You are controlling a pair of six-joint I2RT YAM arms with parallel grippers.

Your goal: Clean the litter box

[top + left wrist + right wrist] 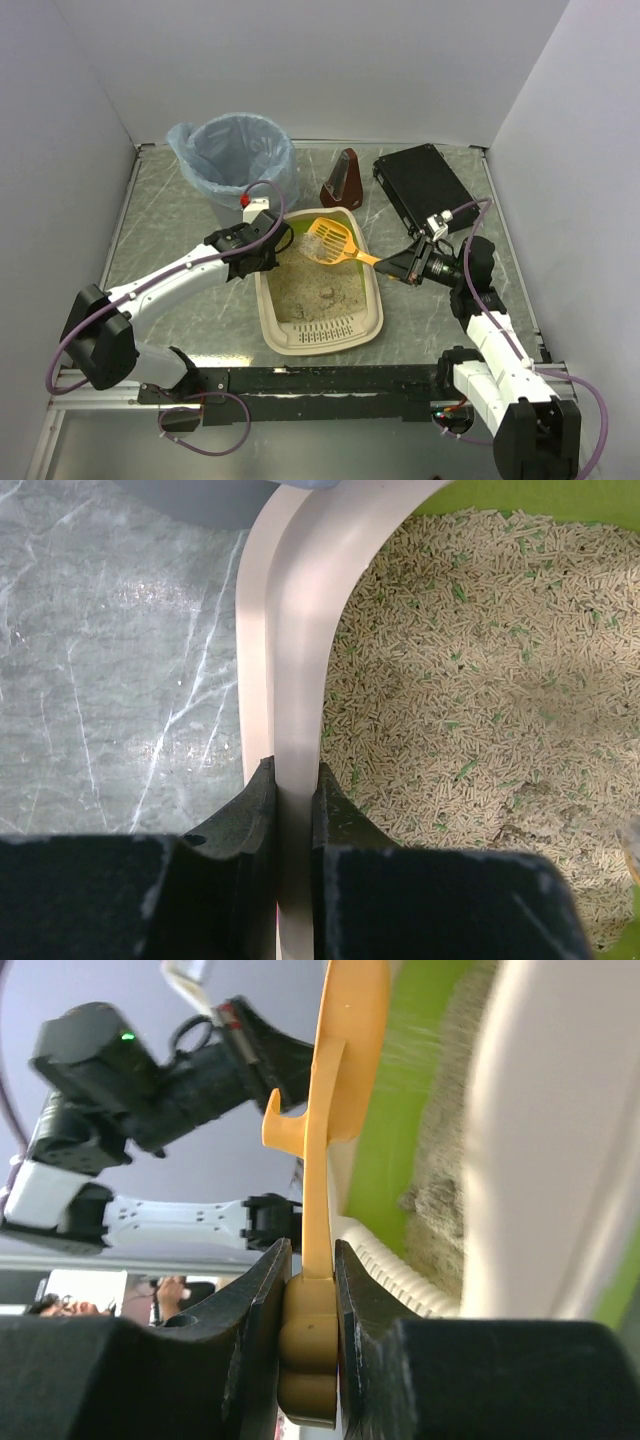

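Note:
The cream litter box (269, 312) lies mid-table, with sandy litter (318, 293) inside and a lime-green far wall. My left gripper (270, 256) is shut on the box's left rim (300, 630); in the left wrist view its fingers (295, 772) pinch that rim, with pellets of litter (480, 680) to the right. My right gripper (393, 265) is shut on the handle of an orange slotted scoop (328, 242). The scoop's head hangs tilted over the far end of the box. In the right wrist view the jaws (312, 1256) clamp the scoop (345, 1060) beside the box wall (560, 1160).
A round bin lined with a blue bag (232, 150) stands at the back left, close to the box's far corner. A brown wedge-shaped object (343, 180) and a flat black case (425, 185) sit behind the box. White walls close in the table on three sides.

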